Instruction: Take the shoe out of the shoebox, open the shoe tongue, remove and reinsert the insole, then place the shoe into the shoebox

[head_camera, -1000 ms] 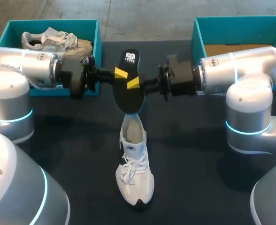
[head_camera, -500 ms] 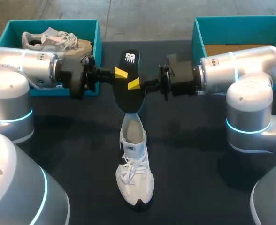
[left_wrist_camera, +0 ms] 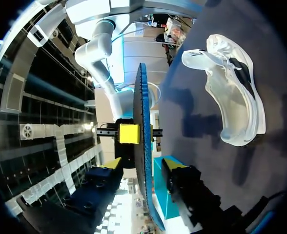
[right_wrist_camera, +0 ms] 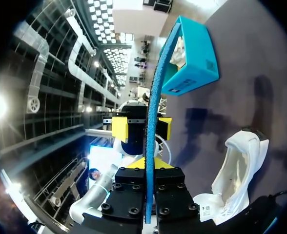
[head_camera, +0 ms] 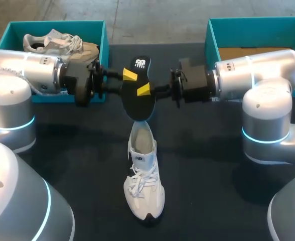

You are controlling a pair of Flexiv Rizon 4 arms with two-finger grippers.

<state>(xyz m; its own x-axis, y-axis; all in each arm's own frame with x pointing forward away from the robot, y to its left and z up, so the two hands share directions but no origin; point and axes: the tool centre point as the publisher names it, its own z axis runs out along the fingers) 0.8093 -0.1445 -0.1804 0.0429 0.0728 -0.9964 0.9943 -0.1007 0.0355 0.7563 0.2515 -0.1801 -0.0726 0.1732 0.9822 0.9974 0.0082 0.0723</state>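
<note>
A black insole (head_camera: 137, 95) hangs upright in the air above the heel of a white shoe (head_camera: 143, 173), which lies on the dark table with its toe toward me. My right gripper (head_camera: 146, 90) is shut on the insole's edge; the right wrist view shows the blue-edged insole (right_wrist_camera: 160, 73) pinched between the tips of that gripper (right_wrist_camera: 150, 165). My left gripper (head_camera: 126, 80) stands open on the other side. In the left wrist view its fingertips (left_wrist_camera: 115, 164) stand apart from the insole (left_wrist_camera: 142, 107) between them.
A teal shoebox (head_camera: 17, 27) at the back left holds a beige shoe (head_camera: 57, 42). A second teal shoebox (head_camera: 210, 35) at the back right shows brown card inside. Both arms stretch across the table's far half toward the middle.
My left gripper has opened and let go of the insole; its yellow tip has moved off the surface. The right gripper keeps its hold, and the insole and shoe have not moved.
</note>
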